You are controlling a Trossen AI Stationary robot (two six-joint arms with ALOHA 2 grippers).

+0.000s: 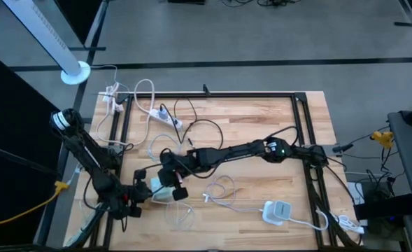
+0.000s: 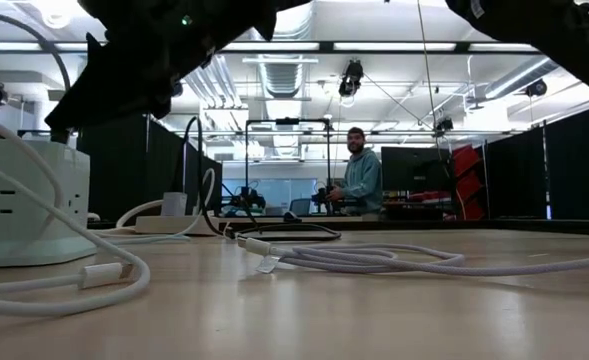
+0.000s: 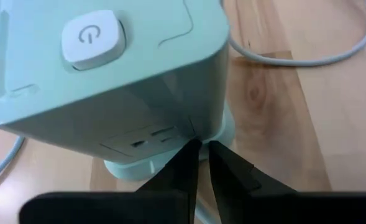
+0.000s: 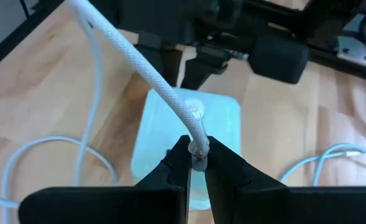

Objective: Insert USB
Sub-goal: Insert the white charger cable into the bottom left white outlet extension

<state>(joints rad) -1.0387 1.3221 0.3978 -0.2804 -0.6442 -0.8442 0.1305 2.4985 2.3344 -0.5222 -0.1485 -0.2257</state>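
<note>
Wooden table [image 1: 261, 126] is strewn with white cables; the pale green power cube [image 1: 161, 190] stands left of its middle; the right gripper [image 4: 198, 155] is clamped on the USB plug [image 4: 199, 160] just above it; the left gripper [image 3: 201, 155], jaws nearly together, is pressed against the cube's side.

Table [image 1: 261, 119]: light wood planks, visible grain and a knot, smooth with a low satin sheen. Power cube [image 3: 108, 74]: pale matt plastic, smooth faces, its round-cornered button [image 3: 92, 38] slightly glossier; USB cable [image 4: 139, 68]: white braided cloth sheath, rough weave, against smooth rubbery white cords [image 2: 394, 262] nearby. Right gripper [image 4: 198, 163] and left gripper [image 3: 200, 163]: 2 dark matt plastic fingers each.
</note>
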